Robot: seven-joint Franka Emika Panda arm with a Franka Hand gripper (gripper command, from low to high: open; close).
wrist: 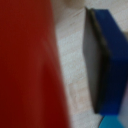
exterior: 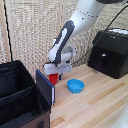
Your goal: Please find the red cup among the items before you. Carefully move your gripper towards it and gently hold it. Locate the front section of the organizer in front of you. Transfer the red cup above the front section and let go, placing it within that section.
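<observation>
Pale wooden tabletop point(exterior: 100, 100) runs across the scene, backed by a light woven wall covering. A white robot arm point(exterior: 75, 25) reaches down from the upper right of the exterior view and ends in the gripper point(exterior: 53, 73), a whitish block held low over the table, near the table's back left. Directly under that block sits the red cup point(exterior: 53, 78), its upper part tucked between the short fingers; the fingers are still closing around it, with a gap left between them and the cup. The cup still rests on the wood.

In the wrist view the cup point(wrist: 27, 65) fills one whole side as a blurred red mass, very close to the lens, with bare wood beside it and the gripper's own blue finger with its dark pad point(wrist: 102, 60) beyond.

Just beside the cup, toward the exterior view's left, a dark blue panel point(exterior: 44, 86) stands upright against the black fabric organizer point(exterior: 20, 95). A thin divider splits the box, and the front section point(exterior: 20, 107) lies nearer the camera. On the cup's other side, near it but apart, a shallow blue bowl point(exterior: 75, 86) sits on the wood. A black appliance point(exterior: 110, 52) stands well apart at the table's far right.
</observation>
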